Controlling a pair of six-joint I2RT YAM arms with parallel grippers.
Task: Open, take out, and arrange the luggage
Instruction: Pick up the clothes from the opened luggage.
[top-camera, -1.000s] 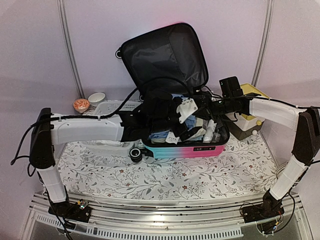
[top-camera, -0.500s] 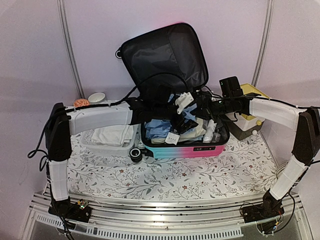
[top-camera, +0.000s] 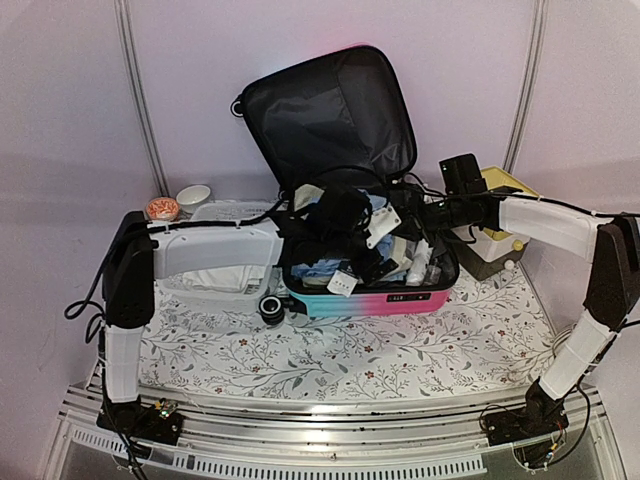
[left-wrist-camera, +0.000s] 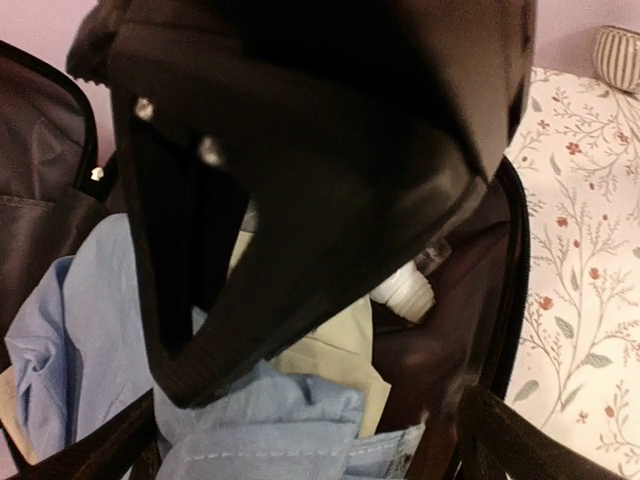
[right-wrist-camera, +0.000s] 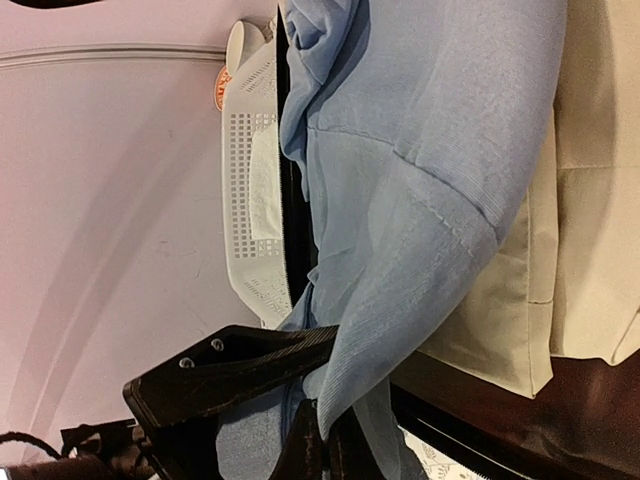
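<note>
You are only getting started: the suitcase (top-camera: 370, 296) is lying open beneath both claws, clothes packed inside. Your right claw (right-wrist-camera: 322, 425) is pinching the blue garment (right-wrist-camera: 420, 150); your left claw (top-camera: 345, 235) is hovering spread wide above it. Emptying and arranging are waiting.

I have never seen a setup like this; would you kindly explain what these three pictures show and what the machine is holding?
These are two robot arms bolted at the near edge of a table, each ending in a two-finger gripper. The overhead picture looks down from behind them; the other two come from cameras on the wrists. On the table stands an open suitcase, lid raised, filled with clothes. Left of it are a white basket and two small bowls; right of it, a yellow-topped box. The right gripper is shut on a blue cloth in the suitcase. The left gripper hangs open above the clothes, holding nothing.
</note>
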